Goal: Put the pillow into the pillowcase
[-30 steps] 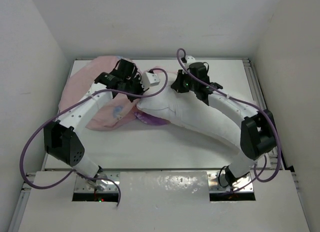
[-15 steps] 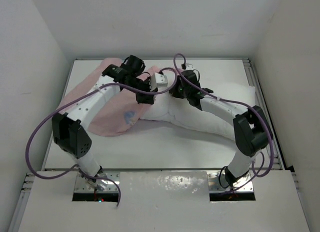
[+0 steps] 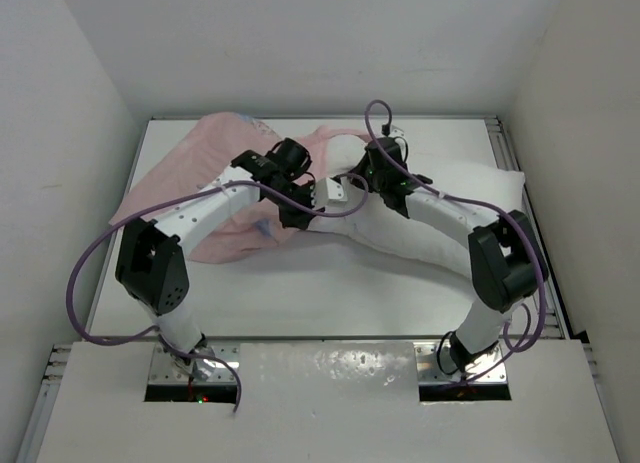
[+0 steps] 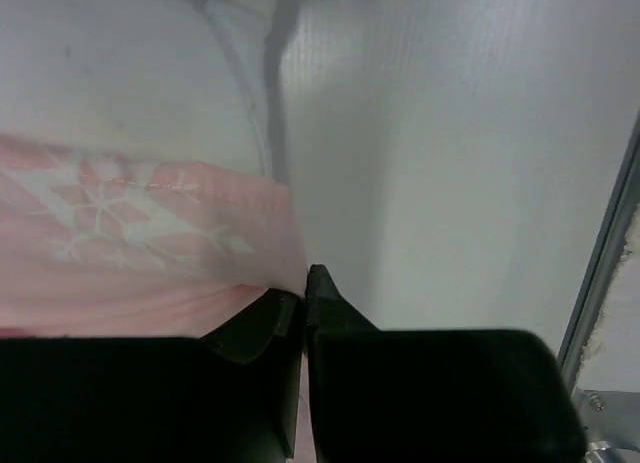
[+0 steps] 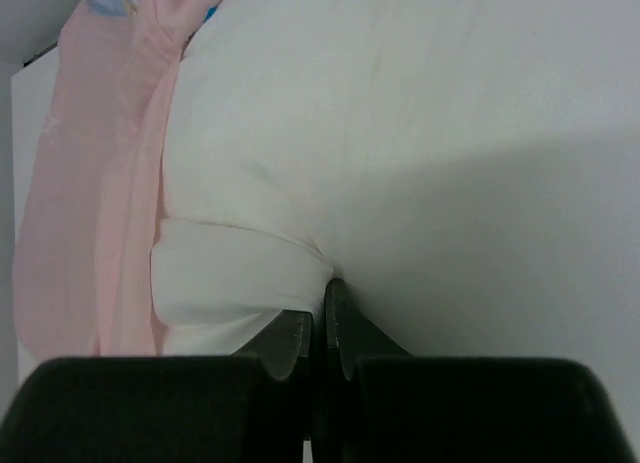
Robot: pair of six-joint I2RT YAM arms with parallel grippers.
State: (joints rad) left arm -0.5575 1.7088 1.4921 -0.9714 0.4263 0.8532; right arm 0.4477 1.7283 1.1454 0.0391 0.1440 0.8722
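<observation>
Pinching, left gripper (image 4: 305, 283): jaws pressed together on the pale pink hem of the pillowcase (image 3: 190, 173), with cloth caught between the tips.
Pinching, right gripper (image 5: 322, 288): jaws pressed together on a small pleat of the pillow (image 3: 475, 181), the white cover drawn up into the tips.
Pillow place: it lies on the surface (image 3: 300, 293), starting right at the right jaws and trailing away behind them, under that arm.
Pillow axis: the long axis runs across the surface, slightly bowed. One end points toward the left jaws, the other well away from both pairs.
Pillowcase place: it starts at the left jaws and spreads away behind them, on the far side from the right jaws, rumpled with its pale inside showing.
Pillowcase mouth: the hem sits at the left jaws and lies against the pillow's near end, so the opening seems to face the right jaws. How far the pillow is in, I cannot tell.
Pillow handling: probably light, puffy and floppy. It will sag and fold, not slide stiffly, and a small pinch may slip off.
Pillowcase handling: thin and limp, and it will collapse shut unless the hem is held taut.
Hold advice: take the case at the hem, and the pillow by a seam or corner near the entering end.
</observation>
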